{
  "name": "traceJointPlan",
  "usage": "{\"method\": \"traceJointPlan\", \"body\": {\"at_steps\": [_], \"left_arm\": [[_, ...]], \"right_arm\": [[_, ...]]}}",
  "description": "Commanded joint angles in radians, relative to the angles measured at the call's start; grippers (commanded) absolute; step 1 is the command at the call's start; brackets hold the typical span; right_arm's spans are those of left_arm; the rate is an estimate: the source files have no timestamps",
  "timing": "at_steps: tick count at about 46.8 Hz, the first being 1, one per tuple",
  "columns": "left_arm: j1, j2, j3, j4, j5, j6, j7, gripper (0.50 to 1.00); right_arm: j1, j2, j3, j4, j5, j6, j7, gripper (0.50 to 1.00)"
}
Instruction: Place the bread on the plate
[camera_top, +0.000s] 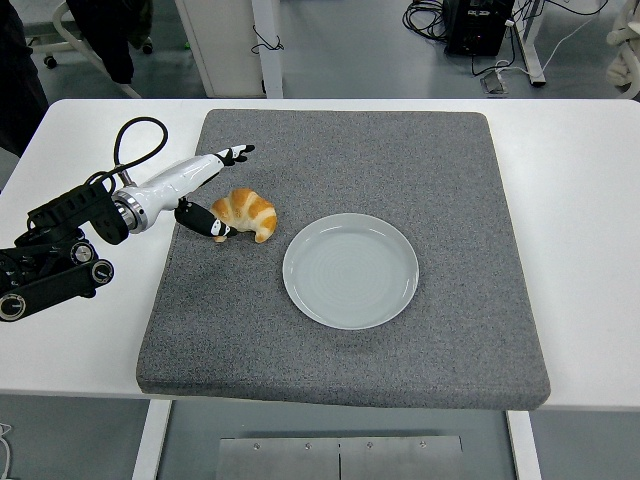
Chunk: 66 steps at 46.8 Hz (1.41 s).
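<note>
- My left arm comes in from the left edge, low over the white table (90, 340), with a black cable looped above the wrist.
- My left hand (205, 190) sits at the left margin of the grey mat (400, 170). Fingers are extended and spread, nothing grasped: the white upper fingers point right and slightly away; the black thumb (205, 223) angles down and to the right.
- The bread (246, 212), a croissant, lies on the mat just right of my hand, in the gap between fingers and thumb. The thumb tip is at its lower left edge; contact looks likely but I cannot confirm it. The bread is not lifted.
- The plate (350, 270) is farther right of my hand, beyond the bread, flat on the mat. Bread and plate are near each other but apart.
</note>
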Motion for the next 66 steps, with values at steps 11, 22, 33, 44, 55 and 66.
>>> {"method": "traceJointPlan", "body": {"at_steps": [11,22,33,44,55,66], "left_arm": [[-0.002,-0.043,0.000,0.038,0.001,0.001,-0.004,0.960],[0.000,-0.065,0.000,0.068,0.008,0.001,-0.032,0.952],[0.004,-0.084,0.020,0.100,0.024,0.001,-0.041,0.952],[0.003,-0.095,0.040,0.112,0.024,0.001,-0.047,0.942],[0.006,-0.097,0.041,0.124,0.024,0.001,-0.078,0.806],[0.007,-0.106,0.058,0.157,0.023,0.001,-0.111,0.674]], "right_arm": [[0.000,0.000,0.000,0.000,0.000,0.000,0.000,1.000],[0.000,0.000,0.000,0.000,0.000,0.000,0.000,1.000],[0.000,0.000,0.000,0.000,0.000,0.000,0.000,1.000],[0.000,0.000,0.000,0.000,0.000,0.000,0.000,1.000],[0.000,0.000,0.000,0.000,0.000,0.000,0.000,1.000],[0.000,0.000,0.000,0.000,0.000,0.000,0.000,1.000]]}}
